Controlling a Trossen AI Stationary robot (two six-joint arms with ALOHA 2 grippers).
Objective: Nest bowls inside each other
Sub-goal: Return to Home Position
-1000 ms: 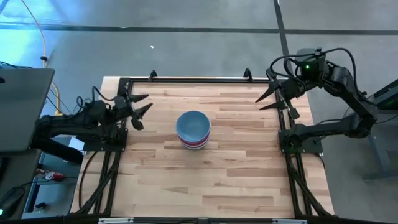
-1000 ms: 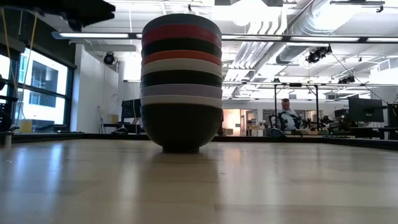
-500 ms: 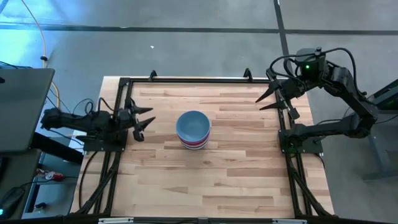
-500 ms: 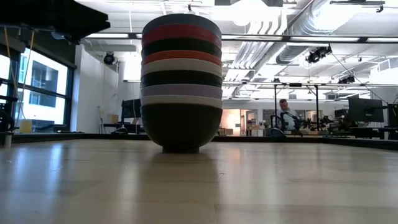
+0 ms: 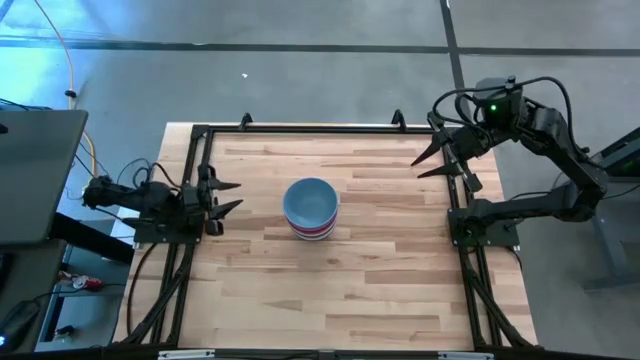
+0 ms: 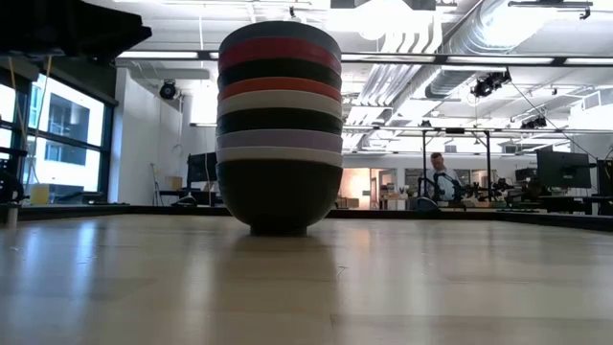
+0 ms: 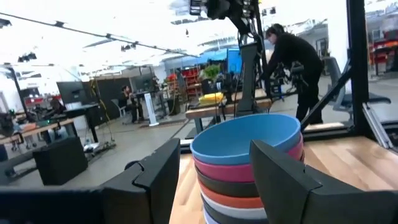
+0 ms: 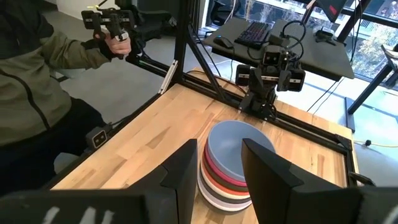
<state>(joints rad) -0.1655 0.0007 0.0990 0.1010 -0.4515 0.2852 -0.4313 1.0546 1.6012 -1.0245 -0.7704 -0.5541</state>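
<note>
The bowls (image 5: 311, 208) stand nested in one stack near the table's middle, a light blue bowl (image 7: 245, 138) on top, then magenta pink, black, red, white, black, lavender, white and a black one at the bottom (image 6: 279, 195) resting on the wood. My left gripper (image 5: 225, 196) hangs open at the table's left edge, well left of the stack. My right gripper (image 5: 432, 160) is open too, raised near the table's far right corner. Neither touches a bowl.
A black frame rail (image 5: 320, 128) borders the wooden table. A person in a green jacket (image 8: 43, 81) sits near the table in the right wrist view, holding a handheld controller. A desk with a keyboard and mouse stands off the table's left side. Bare wood surrounds the stack.
My left gripper has moved toward the table's near edge and come down a little; it stays open. The stack and my right arm have kept still.
</note>
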